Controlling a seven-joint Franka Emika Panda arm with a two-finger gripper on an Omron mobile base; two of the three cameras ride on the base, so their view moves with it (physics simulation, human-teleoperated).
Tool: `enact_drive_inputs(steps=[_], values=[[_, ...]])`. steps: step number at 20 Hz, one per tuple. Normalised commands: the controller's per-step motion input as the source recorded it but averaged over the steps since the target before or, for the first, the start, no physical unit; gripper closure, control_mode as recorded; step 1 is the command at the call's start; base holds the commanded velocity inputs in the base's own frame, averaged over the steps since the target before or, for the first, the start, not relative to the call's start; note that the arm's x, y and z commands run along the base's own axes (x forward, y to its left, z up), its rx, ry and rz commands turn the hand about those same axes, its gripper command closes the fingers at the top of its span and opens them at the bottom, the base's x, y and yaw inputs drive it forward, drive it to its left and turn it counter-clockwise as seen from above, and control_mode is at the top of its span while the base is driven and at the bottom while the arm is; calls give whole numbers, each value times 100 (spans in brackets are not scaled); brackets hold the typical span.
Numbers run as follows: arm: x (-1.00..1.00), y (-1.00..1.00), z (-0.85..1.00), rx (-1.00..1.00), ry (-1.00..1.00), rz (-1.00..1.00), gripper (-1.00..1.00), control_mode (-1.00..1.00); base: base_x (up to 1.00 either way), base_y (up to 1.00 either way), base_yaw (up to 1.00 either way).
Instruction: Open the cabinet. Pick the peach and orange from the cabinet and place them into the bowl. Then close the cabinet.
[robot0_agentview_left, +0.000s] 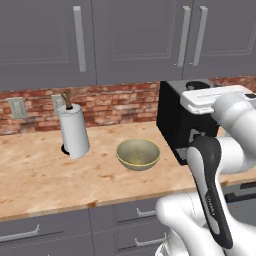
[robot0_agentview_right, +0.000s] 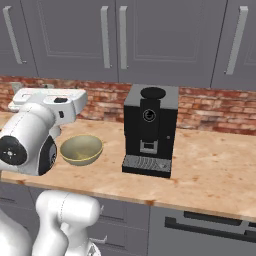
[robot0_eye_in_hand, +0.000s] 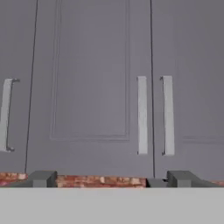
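Grey cabinet, both doors shut, two bar handles. I count one bowl, one paper-towel roll, one coffee machine on wood-look counter; brick backsplash. Gripper jaws spread, empty.

White jointed arm with dark joints rising from the lower right of the left base view, elbow bent, dark-banded link angled upward. Forearm reaching forward, ending in a flat white wrist block held level. Two-finger gripper pointed straight ahead, level, not rolled. Two small dark fingertips standing wide apart at the bottom of the hand view, jaws spread fully, nothing between them, touching nothing.
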Motion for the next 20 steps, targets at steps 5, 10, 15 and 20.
enact_drive_inputs(steps=[5, 10, 15, 20], values=[[-4, 0, 32, 0, -19, 0, -100, -100, 0, 0, 0], [15, -2, 7, 0, -2, 0, -100, -100, 0, 0, 0], [48, -25, 0, 0, 0, 0, -100, -100, 0, 0, 0], [66, -32, 0, 0, 0, 0, -100, -100, 0, 0, 0]])
